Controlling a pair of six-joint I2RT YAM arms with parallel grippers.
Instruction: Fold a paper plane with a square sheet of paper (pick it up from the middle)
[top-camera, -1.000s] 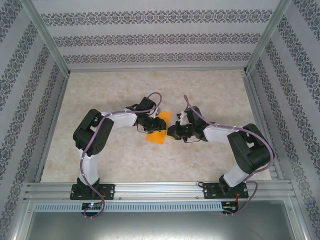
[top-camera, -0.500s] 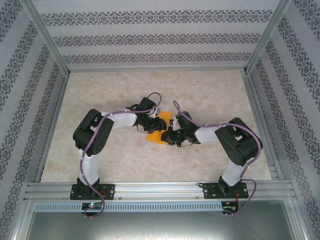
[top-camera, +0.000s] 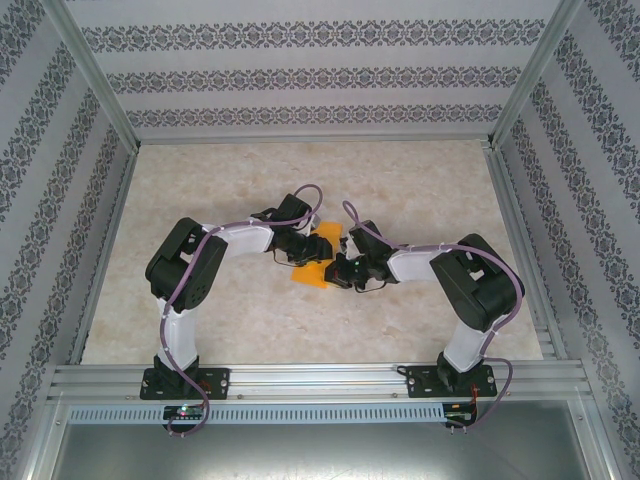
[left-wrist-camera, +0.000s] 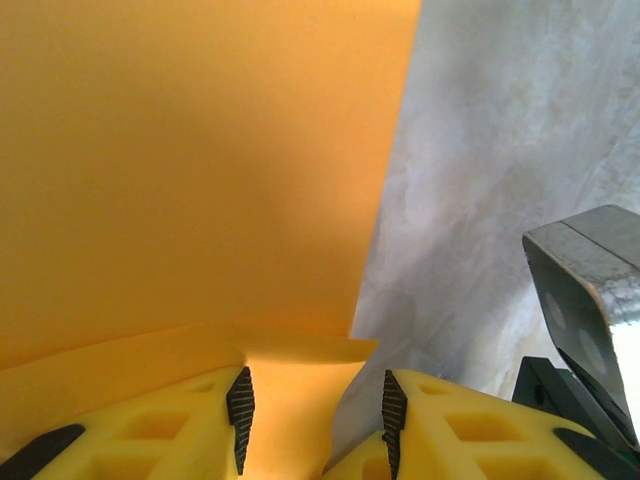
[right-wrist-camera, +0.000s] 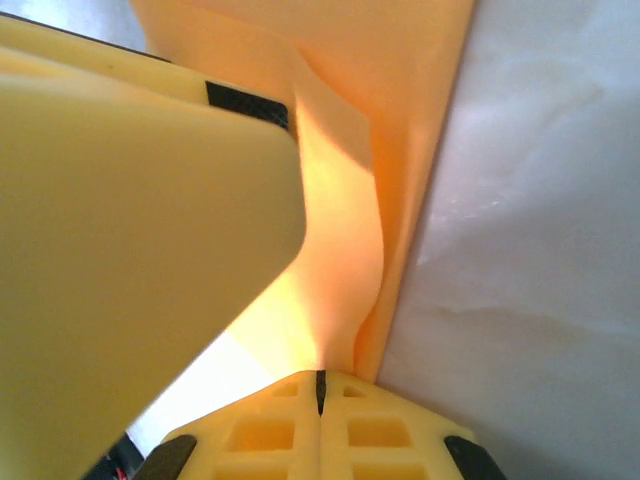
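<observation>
The square sheet of paper (top-camera: 313, 274), bright orange, lies mid-table between both grippers. In the left wrist view it (left-wrist-camera: 190, 170) spreads flat over the left side, and a raised flap of it runs back between the yellow fingers. My left gripper (left-wrist-camera: 312, 405) stands partly open around that flap, which touches only the left pad (left-wrist-camera: 240, 410). From the top it (top-camera: 303, 250) sits on the sheet's left part. My right gripper (right-wrist-camera: 320, 385) is shut, and the lifted right edge of the paper (right-wrist-camera: 400, 120) narrows into its closed tips. Seen from above it (top-camera: 338, 268) is at the sheet's right edge.
The pale marbled tabletop (top-camera: 400, 190) is fenced by aluminium rails (top-camera: 310, 378) and patterned walls. In the right wrist view, the left gripper's yellow finger (right-wrist-camera: 130, 250) looms close on the left. A grey part of the right arm (left-wrist-camera: 590, 290) shows at the right of the left wrist view.
The right arm has shifted slightly left and its gripper has come down at the paper's right edge. The left arm and its gripper have stayed put on the sheet.
</observation>
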